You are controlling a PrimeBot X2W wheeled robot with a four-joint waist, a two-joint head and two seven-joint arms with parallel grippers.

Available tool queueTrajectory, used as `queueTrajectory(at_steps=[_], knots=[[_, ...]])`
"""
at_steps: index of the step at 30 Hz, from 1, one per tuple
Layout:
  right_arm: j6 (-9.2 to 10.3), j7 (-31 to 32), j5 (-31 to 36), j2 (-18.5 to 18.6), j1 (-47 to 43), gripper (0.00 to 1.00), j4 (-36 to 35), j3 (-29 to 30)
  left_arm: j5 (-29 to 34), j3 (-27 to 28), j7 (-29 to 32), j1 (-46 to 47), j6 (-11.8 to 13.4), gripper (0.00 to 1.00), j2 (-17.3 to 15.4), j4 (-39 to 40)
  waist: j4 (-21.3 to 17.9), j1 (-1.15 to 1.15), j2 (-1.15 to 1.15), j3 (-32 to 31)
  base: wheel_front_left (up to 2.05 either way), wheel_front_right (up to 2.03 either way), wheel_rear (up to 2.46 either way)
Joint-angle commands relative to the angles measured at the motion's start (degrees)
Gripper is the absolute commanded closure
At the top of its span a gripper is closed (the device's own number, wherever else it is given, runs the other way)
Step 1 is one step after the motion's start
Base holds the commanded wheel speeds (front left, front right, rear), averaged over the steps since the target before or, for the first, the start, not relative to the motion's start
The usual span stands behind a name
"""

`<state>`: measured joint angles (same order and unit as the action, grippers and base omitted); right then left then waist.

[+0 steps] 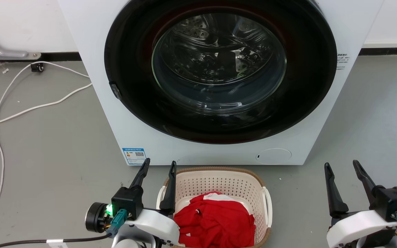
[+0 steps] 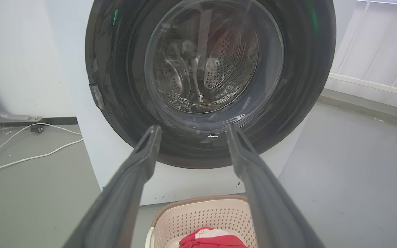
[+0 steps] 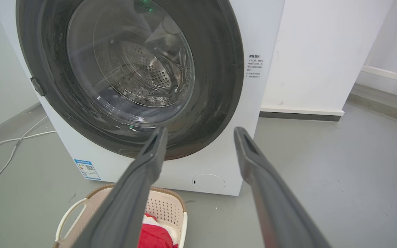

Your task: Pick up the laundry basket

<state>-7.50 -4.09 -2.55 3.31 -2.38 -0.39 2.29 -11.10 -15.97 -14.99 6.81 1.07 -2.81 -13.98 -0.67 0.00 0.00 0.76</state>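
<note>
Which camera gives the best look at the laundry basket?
The head view: the laundry basket shows nearly whole from above, with brown rim, white handles and red clothing inside. The left wrist view cuts it off at the bottom edge; the right wrist view shows one handle and corner, partly behind a finger.

Front and centre, the white washing machine (image 1: 219,69), round dark door closed. Grey floor (image 1: 47,144) spreads either side of it. Left of it, a white cable (image 1: 57,102) snakes across. Behind it, white wall (image 1: 19,24) over a dark baseboard (image 1: 60,56). Right of it, a white railing (image 2: 374,86).
</note>
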Motion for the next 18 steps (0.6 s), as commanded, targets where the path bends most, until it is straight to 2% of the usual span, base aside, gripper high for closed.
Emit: queueTrajectory(at_steps=[1,9,18], knots=[[0.01,-0.2,-0.2,-0.2,-0.2,0.0,0.0,0.0,0.0,0.1,-0.3,0.6,0.3,0.0,-0.1,-0.1,0.0,0.0,0.0,0.1,0.0,0.0,0.0],[0.01,0.6,-1.5,-0.2,1.2,0.0,0.8,0.7,-0.2,0.2,-0.2,2.1,0.4,0.0,-0.1,-1.1,0.0,0.0,0.0,3.0,0.0,0.0,0.0],[0.01,0.3,-4.2,1.4,6.3,0.0,5.0,1.3,-0.6,1.2,-0.2,8.3,0.0,0.0,-0.1,-5.8,-0.2,0.0,0.0,14.4,0.0,0.0,0.0]])
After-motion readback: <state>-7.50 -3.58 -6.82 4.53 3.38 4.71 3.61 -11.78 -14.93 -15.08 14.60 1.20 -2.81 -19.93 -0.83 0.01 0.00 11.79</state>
